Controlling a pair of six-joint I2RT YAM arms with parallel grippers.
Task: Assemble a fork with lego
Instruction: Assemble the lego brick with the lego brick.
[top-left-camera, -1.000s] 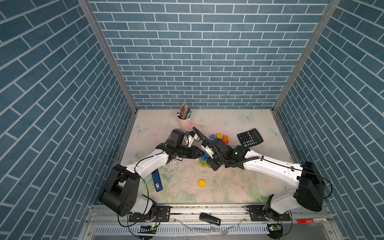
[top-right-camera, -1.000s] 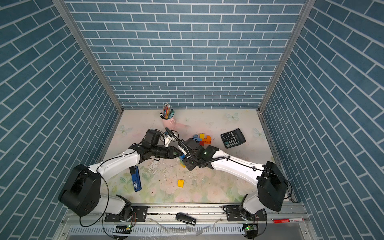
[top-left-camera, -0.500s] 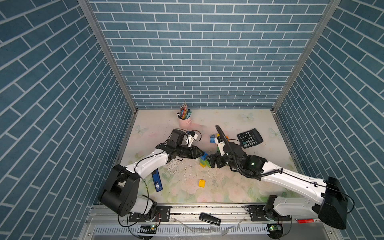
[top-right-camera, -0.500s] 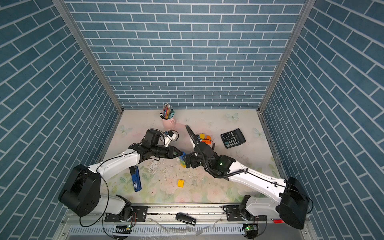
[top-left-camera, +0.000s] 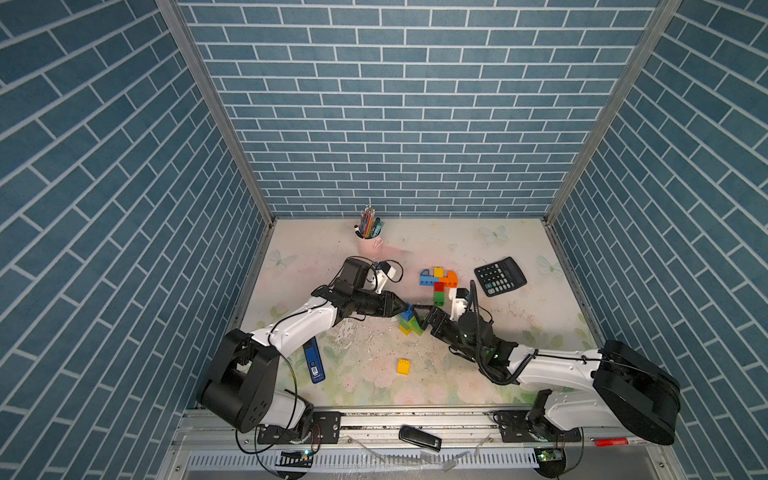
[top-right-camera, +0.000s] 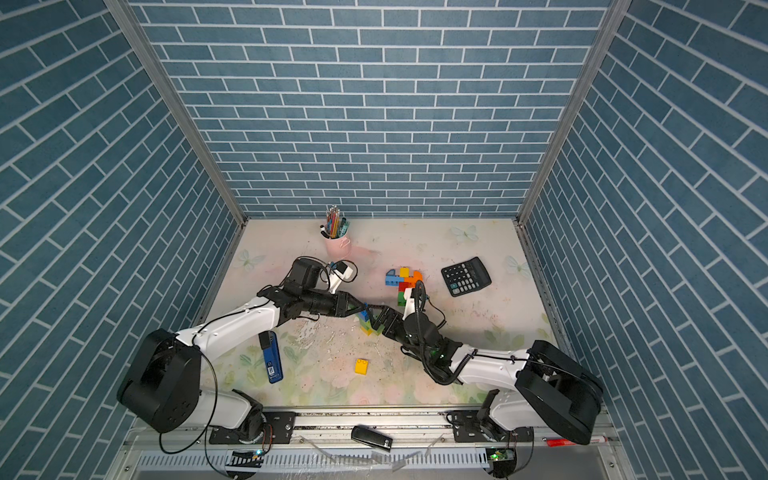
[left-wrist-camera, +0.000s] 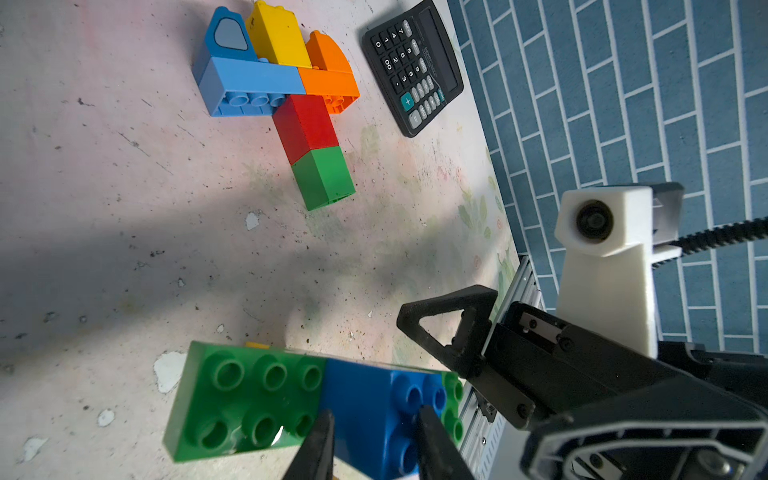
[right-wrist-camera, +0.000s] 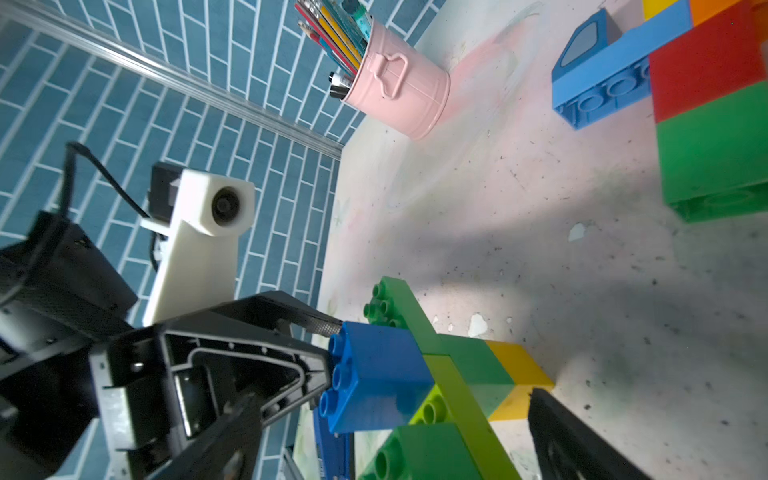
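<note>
Right gripper (top-left-camera: 423, 319) has just let go: its jaws now stand spread wide just beside the small lego stack (top-left-camera: 408, 323), and its arm is drawn back more than a second ago. Left gripper (left-wrist-camera: 374, 440) stays clamped on the stack's blue brick (left-wrist-camera: 365, 407), mid-table, near the bigger multicolour cluster (top-left-camera: 438, 281). Likely a press-on is done, leaving the right free for the loose yellow brick (top-left-camera: 404, 366).
</note>
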